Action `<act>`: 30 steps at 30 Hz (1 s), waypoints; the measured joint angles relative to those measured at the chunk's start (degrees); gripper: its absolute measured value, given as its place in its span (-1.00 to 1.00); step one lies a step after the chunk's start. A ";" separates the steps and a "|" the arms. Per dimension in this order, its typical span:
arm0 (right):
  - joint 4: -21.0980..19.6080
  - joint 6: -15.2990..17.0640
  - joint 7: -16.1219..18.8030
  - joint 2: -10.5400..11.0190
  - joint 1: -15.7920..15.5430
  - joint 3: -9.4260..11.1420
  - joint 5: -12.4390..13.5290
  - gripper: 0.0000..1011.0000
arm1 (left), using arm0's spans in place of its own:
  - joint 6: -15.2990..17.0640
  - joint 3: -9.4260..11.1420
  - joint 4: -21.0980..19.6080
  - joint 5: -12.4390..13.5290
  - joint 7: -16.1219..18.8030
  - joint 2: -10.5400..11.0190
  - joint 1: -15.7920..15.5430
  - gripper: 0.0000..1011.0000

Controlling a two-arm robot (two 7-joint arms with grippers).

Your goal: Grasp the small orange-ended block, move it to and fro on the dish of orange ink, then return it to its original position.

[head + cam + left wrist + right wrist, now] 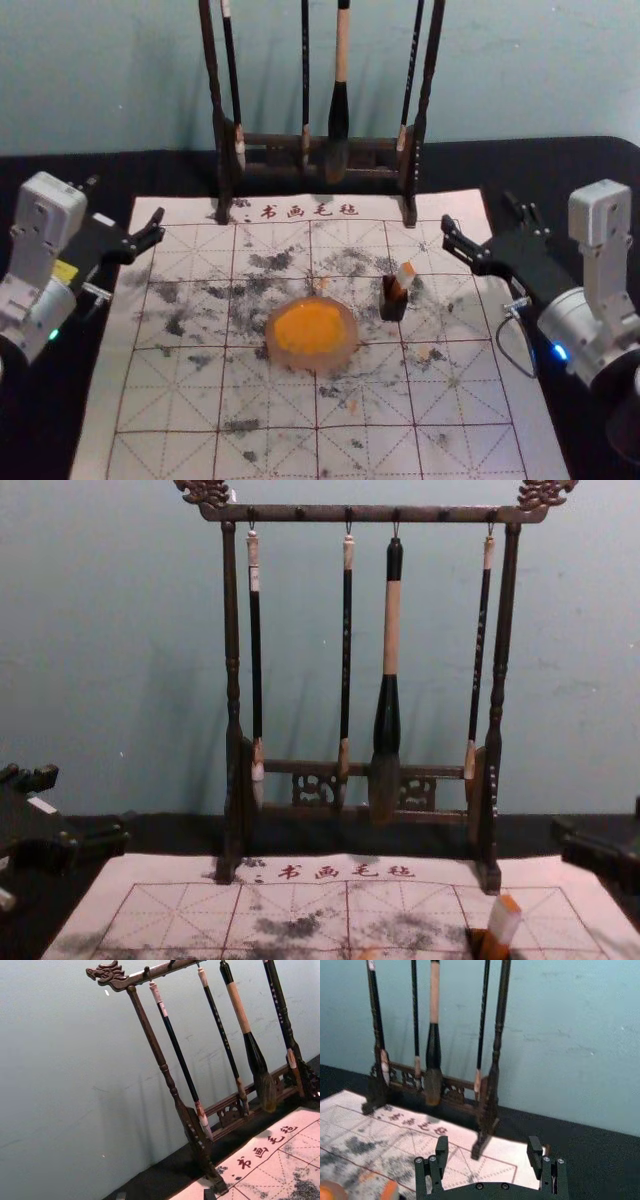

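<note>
Mid-counter [575, 165], nearest: round pale dish of orange ink [310, 330], probably central for dabbing | toward right edge: small white-and-orange block [405, 276], tilted in dark holder [393, 303], top exposed, likely for grasping | left claw [124, 207], right claw [481, 217]: spread, empty, toward side edges | far edge: dark wooden brush rack [270, 142]

Extends left arm [40, 310] from the left edge of the head view, with left gripper [125, 200] pointing forward and inward, jaws spread apart. Extends right arm [592, 335] from the right edge, with right gripper [482, 215] angled inward, jaws parted widely. Displays green light [54, 334] on the left wrist, blue light [560, 352] on the right. Enters the chest view low at both sides.
</note>
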 joint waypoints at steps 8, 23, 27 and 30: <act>2.65 -0.95 -0.08 -0.99 0.26 0.10 -1.82 0.98 | 0.00 0.00 0.00 0.01 0.00 0.00 0.00 0.98; 2.31 -1.02 -0.10 -0.84 0.21 0.09 -1.72 0.98 | 0.00 0.00 0.00 0.00 0.00 0.00 0.00 0.98; 2.26 -1.02 -0.11 -0.83 0.19 0.09 -1.67 0.98 | 0.00 0.00 0.00 0.00 0.00 0.00 0.00 0.98; 2.25 -1.02 -0.11 -0.81 0.17 0.09 -1.65 0.98 | 0.00 0.00 0.00 0.01 0.00 0.00 0.00 0.98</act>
